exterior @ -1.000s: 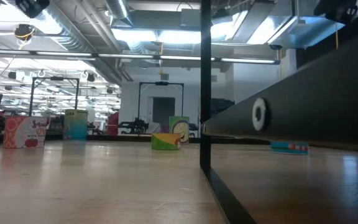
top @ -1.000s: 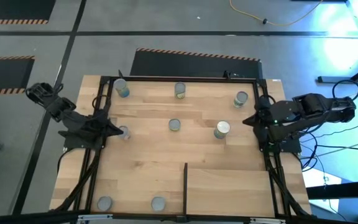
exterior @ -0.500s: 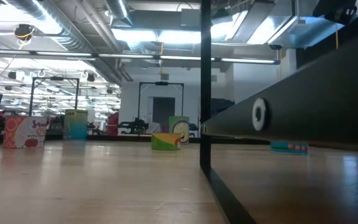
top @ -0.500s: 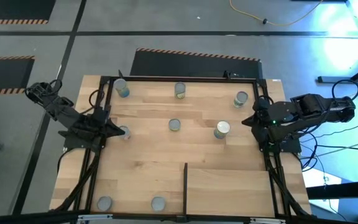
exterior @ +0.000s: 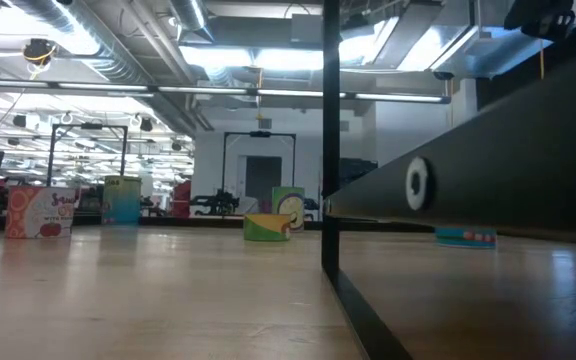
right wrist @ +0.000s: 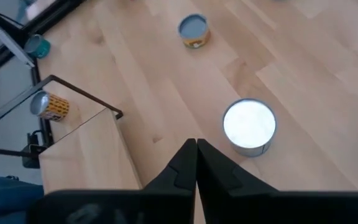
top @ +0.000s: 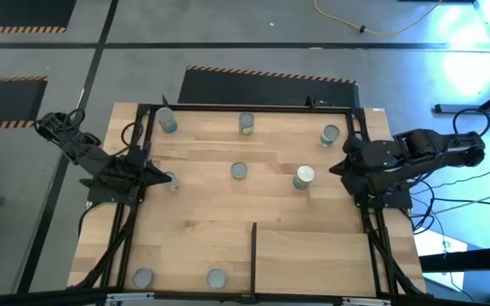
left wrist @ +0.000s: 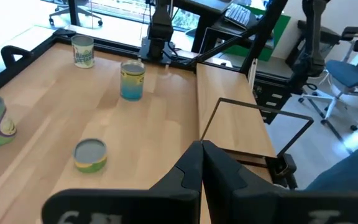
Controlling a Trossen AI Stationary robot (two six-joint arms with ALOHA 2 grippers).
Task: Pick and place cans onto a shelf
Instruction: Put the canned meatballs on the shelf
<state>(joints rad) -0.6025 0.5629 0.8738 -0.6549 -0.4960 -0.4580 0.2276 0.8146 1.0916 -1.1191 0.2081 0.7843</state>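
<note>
Wooden bench (top: 211, 229), cans scattered; shelf (top: 313, 259) at near right corner, empty. Right gripper (right wrist: 196, 149) pressed together near white-topped can (top: 304, 176); left gripper (left wrist: 202, 152) together, left edge. Risk: toppling can if approached unopened.

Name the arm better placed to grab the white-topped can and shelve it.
Right. The right gripper, fingers shut, sits at the table's right edge close to the white-topped can, on the shelf side. The left gripper waits at the opposite edge.
</note>
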